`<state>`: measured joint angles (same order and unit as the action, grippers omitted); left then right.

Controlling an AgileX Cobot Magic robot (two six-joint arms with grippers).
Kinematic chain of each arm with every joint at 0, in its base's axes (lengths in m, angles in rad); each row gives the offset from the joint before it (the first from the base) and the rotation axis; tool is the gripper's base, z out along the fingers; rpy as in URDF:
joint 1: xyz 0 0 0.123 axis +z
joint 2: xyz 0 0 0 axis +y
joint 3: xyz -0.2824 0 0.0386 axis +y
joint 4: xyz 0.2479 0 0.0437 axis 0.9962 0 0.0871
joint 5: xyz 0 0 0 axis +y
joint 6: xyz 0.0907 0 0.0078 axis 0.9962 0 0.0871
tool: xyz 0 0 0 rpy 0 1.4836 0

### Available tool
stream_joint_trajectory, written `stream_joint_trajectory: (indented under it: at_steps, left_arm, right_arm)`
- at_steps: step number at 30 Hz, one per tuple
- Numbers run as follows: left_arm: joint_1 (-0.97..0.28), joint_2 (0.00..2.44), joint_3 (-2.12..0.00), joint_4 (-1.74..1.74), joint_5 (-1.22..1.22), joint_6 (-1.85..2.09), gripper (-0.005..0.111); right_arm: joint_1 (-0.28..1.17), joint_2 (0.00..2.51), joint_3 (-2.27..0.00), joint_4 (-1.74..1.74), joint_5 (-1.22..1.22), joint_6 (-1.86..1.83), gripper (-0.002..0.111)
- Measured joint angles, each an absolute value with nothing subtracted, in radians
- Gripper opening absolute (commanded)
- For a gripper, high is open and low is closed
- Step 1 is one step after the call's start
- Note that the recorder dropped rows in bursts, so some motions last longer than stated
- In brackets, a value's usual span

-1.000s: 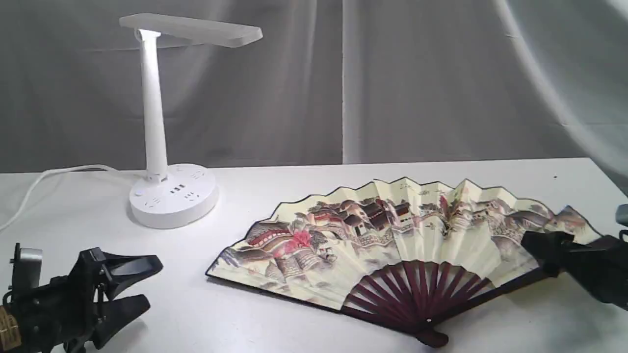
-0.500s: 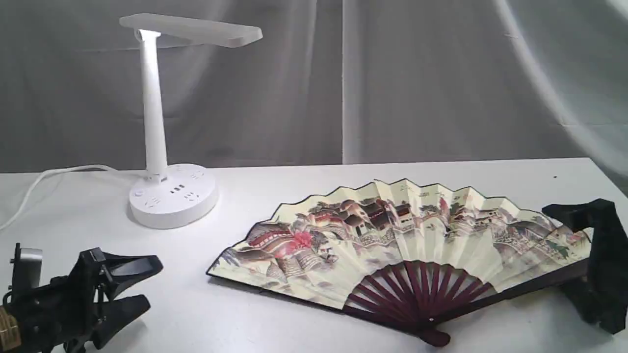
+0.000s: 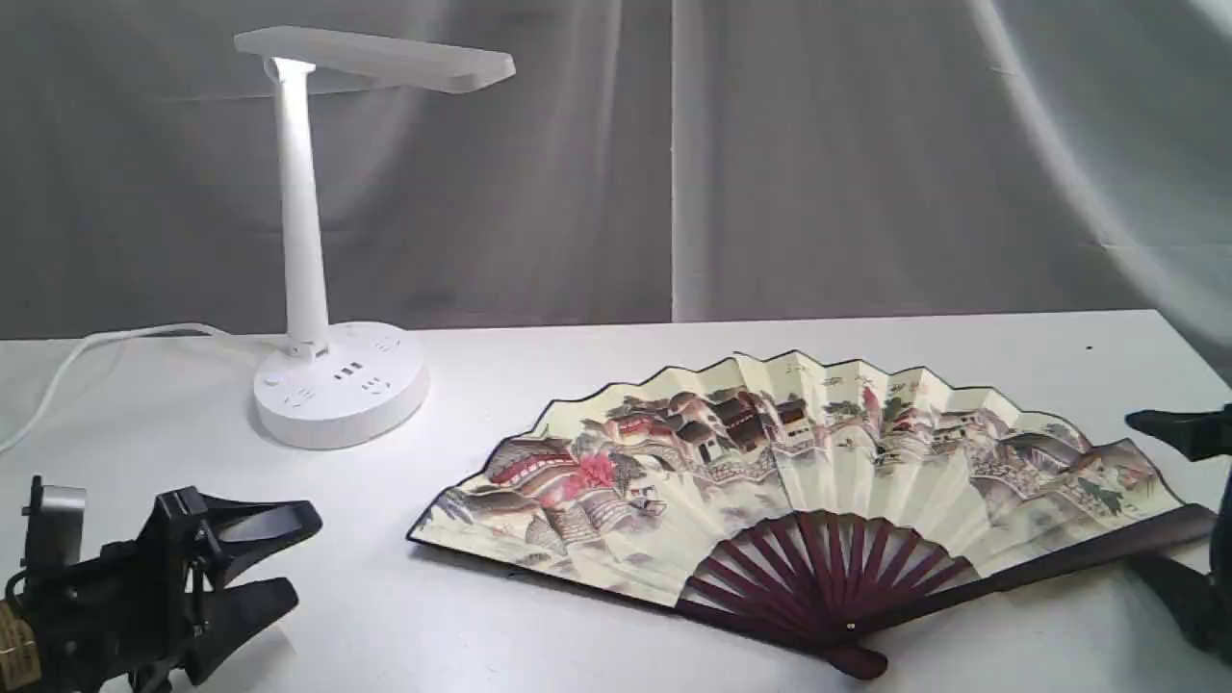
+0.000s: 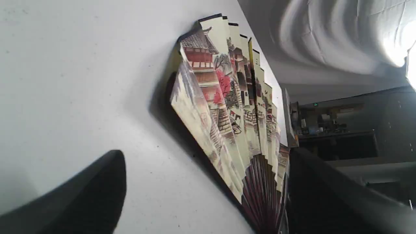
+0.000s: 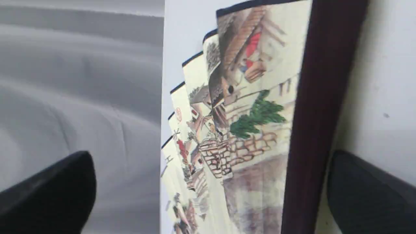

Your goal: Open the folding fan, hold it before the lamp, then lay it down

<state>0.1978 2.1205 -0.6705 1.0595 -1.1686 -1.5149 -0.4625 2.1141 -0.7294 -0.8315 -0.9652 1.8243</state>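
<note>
Folding fan [image 3: 799,481] lies fully spread, painted side up, flat on the table [image 3: 577,375], well apart from the lamp [image 3: 303,241]. The right gripper [image 3: 1155,496] straddles the fan's right edge with its jaws wide, pinching nothing, so the laying-down looks done. The left gripper [image 3: 298,558] rests apart, fingers spread and empty.

The exterior view sits low at the near edge of the surface [image 3: 597,385], facing the far curtain [image 3: 818,144]. The left wrist view lies low at near left, looking right; the right wrist view looks left from close by. All three share the folding fan [image 3: 818,462].
</note>
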Motion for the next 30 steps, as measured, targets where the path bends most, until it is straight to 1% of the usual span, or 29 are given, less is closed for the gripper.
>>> stream_joint_trajectory:
  at_steps: [4, 8, 11, 13, 15, 16, 19, 20, 23, 26, 28, 30]
  left_arm:
    - [0.198, 2.121, -0.670, 1.052, -1.172, -1.515, 0.070]
    - [0.198, 2.121, -0.670, 1.044, -1.174, -1.515, 0.070]
    - [0.198, 2.121, -0.670, 1.044, -1.174, -1.515, 0.069]
    - [0.198, 2.121, -0.670, 1.044, -1.174, -1.515, 0.069]
    - [0.198, 2.121, -0.670, 1.044, -1.179, -1.513, 0.066]
    - [0.198, 2.121, -0.670, 1.044, -1.184, -1.508, 0.064]
    - [0.198, 2.121, -0.670, 1.044, -1.204, -1.497, 0.048]
    - [0.198, 2.121, -0.670, 1.044, -1.204, -1.495, 0.040]
    - [0.198, 2.121, -0.670, 1.044, -1.204, -1.469, 0.025]
    - [0.198, 2.121, -0.670, 1.053, -1.204, -1.421, 0.014]
    - [0.198, 2.113, -0.670, 1.066, -1.204, -1.389, 0.009]
    - [0.198, 2.093, -0.670, 1.079, -1.204, -1.360, 0.008]
  right_arm:
    - [-0.520, 2.110, -0.655, -0.843, -1.070, 1.893, 0.097]
    - [-0.541, 2.117, -0.579, -0.803, -1.205, 1.885, 0.096]
    - [-0.541, 2.122, -0.541, -0.747, -1.254, 1.808, 0.091]
    - [-0.541, 2.115, -0.535, -0.725, -1.257, 1.733, 0.082]
    - [-0.541, 2.104, -0.534, -0.701, -1.240, 1.635, 0.069]
    - [-0.541, 2.093, -0.534, -0.697, -1.229, 1.590, 0.060]
    - [-0.541, 2.050, -0.532, -0.684, -1.221, 1.502, 0.038]
    - [-0.541, 2.023, -0.532, -0.683, -1.221, 1.469, 0.030]
    - [-0.541, 1.954, -0.531, -0.681, -1.221, 1.377, 0.012]
    - [-0.541, 1.876, -0.530, -0.688, -1.221, 1.250, 0.003]
    - [-0.541, 1.817, -0.530, -0.705, -1.221, 1.170, 0.000]
    - [-0.539, 1.758, -0.530, -0.728, -1.221, 1.100, 0.000]
